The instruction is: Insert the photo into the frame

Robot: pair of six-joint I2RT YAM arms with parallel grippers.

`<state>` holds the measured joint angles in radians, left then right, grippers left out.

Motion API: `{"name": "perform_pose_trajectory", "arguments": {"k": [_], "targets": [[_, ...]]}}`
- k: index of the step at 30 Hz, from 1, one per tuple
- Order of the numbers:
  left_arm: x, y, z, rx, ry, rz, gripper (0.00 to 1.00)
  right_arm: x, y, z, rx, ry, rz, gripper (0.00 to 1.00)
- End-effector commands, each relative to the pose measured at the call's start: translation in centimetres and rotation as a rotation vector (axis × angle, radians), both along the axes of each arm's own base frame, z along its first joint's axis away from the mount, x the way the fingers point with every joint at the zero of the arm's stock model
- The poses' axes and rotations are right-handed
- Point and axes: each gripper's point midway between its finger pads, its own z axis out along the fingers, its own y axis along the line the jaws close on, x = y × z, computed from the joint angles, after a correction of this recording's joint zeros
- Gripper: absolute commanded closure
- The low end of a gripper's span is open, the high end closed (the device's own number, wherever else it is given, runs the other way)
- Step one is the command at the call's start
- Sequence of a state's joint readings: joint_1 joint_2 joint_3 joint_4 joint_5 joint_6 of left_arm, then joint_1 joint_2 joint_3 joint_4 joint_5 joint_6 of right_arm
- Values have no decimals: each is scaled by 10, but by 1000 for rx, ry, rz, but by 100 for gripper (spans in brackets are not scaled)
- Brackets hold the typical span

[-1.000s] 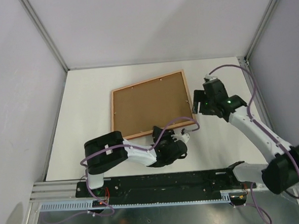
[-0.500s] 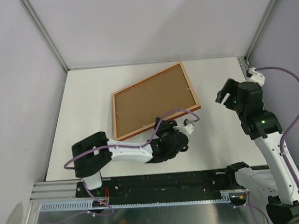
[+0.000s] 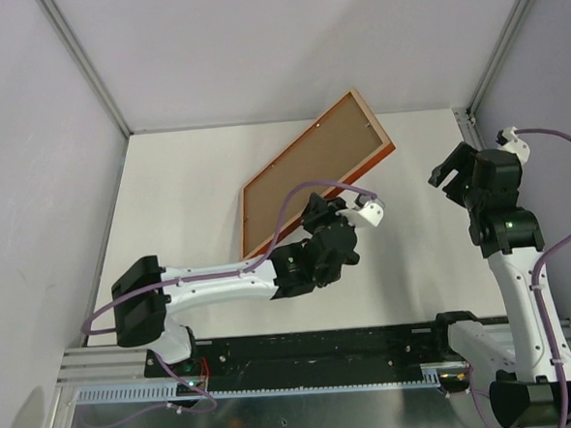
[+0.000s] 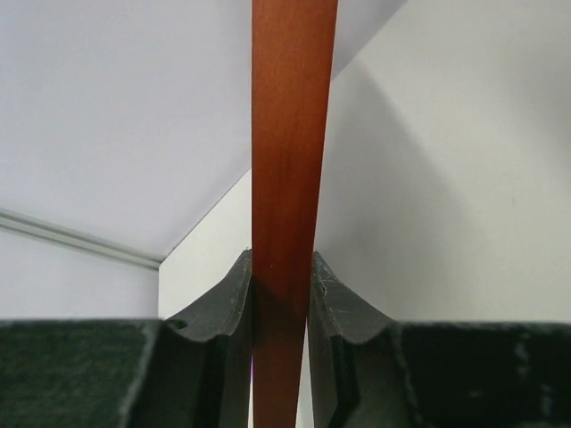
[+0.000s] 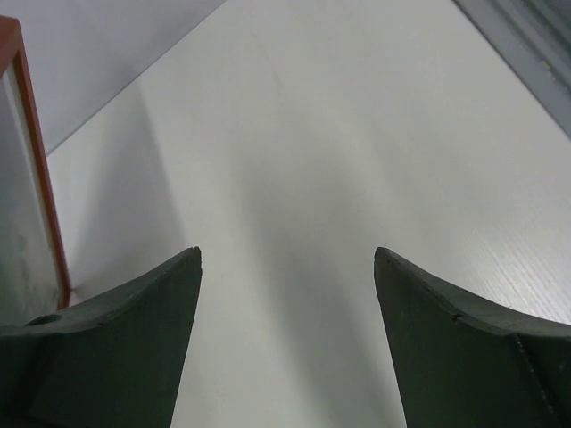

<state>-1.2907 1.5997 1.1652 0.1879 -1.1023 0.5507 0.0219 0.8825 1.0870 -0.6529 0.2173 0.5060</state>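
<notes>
- Large thin rectangular frame, red-orange front and pale wood back (image 3: 307, 174): tipped up steeply over the middle of the white table (image 3: 169, 211), brown backing side towards the overhead camera, high corner at the far right. You cannot tell whether its low near-left corner rests on the table.
- Left gripper (image 4: 281, 285): jaws pinched on the frame's thin near rail, one pad on each face. That is the only hold you have.
- Right gripper (image 3: 449, 168): jaws spread wide with nothing between them, well apart from the frame, at the right side of the table.
- Photo: not visible in any view. You cannot say whether it sits behind the backing or lies somewhere unseen.

Risks, as judged:
- A single narrow pinch on a wide, tilted panel. The frame may pivot in the pads or slide out and drop flat, and the pane could take the knock.
- If the backing is loose, the tilt may let it or the photo slip out.
- Bring the right arm in carefully. A spread finger clipping the high corner would twist the frame out of the left grip.
</notes>
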Motion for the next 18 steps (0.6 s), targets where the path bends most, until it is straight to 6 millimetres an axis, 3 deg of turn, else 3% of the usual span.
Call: {"name": "perform_pose_trajectory", "arguments": {"k": [1, 14, 18], "targets": [[-3, -4, 85, -286, -56, -49, 100, 15, 12, 21, 79, -72, 40, 18], [-20, 2, 160, -526, -25, -215, 100, 31, 27, -23, 142, -8, 74, 18], [-18, 7, 172, -604, 18, -261, 100, 37, 36, -33, 139, 15, 93, 18]]}}
